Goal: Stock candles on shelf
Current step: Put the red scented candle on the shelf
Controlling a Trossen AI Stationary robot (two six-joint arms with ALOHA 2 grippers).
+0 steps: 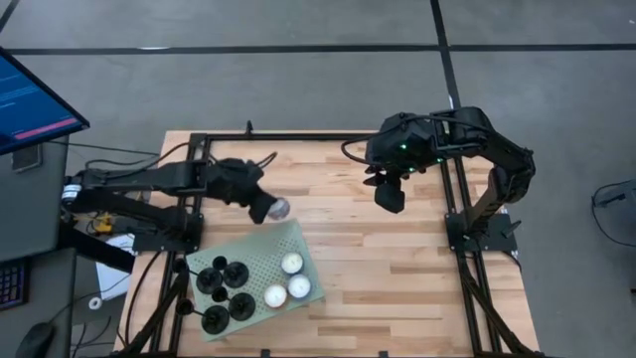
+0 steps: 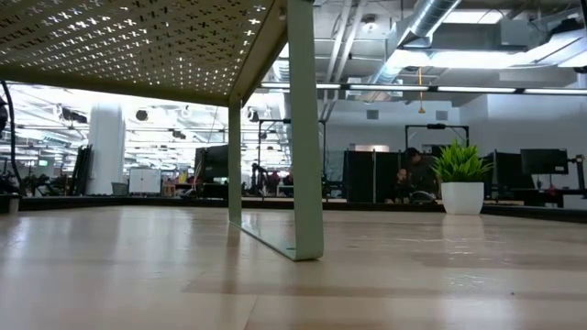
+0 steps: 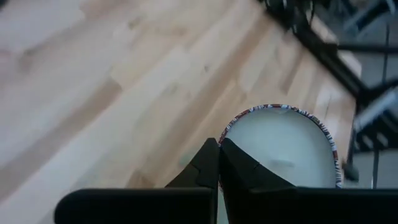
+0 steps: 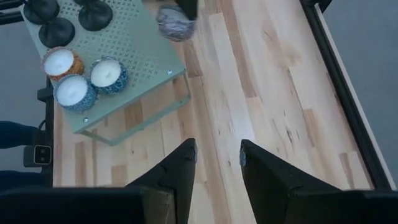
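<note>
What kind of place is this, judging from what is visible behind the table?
Probably an open-plan lab or workshop office. The low view shows exposed silver ceiling ducts, a potted green plant in a white pot and dark monitors on desks. The high view shows a grey concrete floor around the light wooden plank table.

No legible text, label, brand, number or sign appears in any view; the monitor (image 1: 35,94) at the edge of the high view shows lines of on-screen content and a red bar, too small to read; the patterned band around the candle (image 3: 283,146) in the left wrist view carries no readable characters; distant room fixtures in the low view bear no readable signs.
</note>
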